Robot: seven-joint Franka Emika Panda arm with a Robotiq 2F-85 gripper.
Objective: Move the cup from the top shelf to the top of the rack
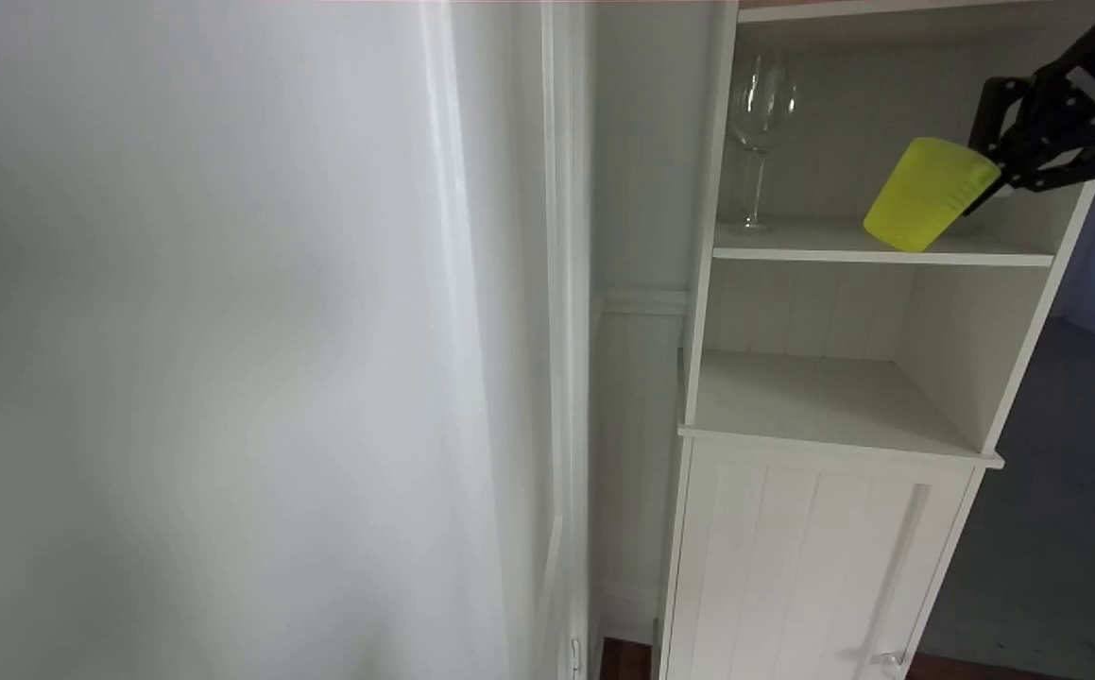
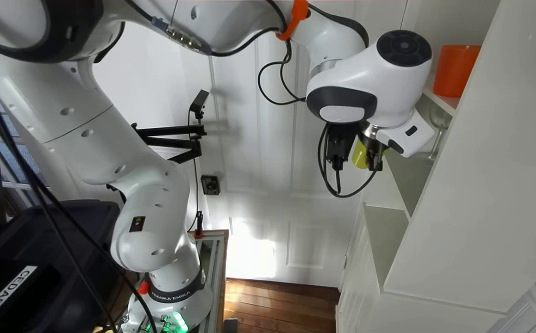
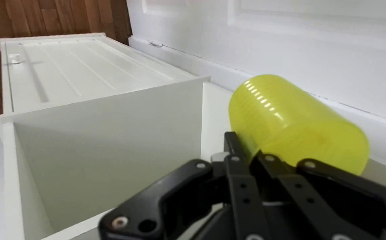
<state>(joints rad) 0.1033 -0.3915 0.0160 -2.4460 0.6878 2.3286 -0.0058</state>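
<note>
A yellow cup (image 1: 930,194) hangs tilted in front of the upper shelf (image 1: 878,255) of the white rack. My gripper (image 1: 986,179) is shut on the cup's wall at the end nearest it. In the wrist view one finger of the gripper (image 3: 246,148) lies along the outside of the cup (image 3: 292,116); the other fingertip is partly hidden at the cup's near end. In an exterior view the cup (image 2: 359,156) is mostly hidden behind the gripper (image 2: 365,159). An orange cup (image 2: 456,69) stands on a higher board of the rack.
A wine glass (image 1: 761,123) stands on the upper shelf at the rack's left side, below the orange cup's board. The rack's side panel (image 2: 480,162) rises beside the arm. A white door (image 2: 263,138) stands behind the arm. A camera mount (image 2: 198,134) sticks out nearby.
</note>
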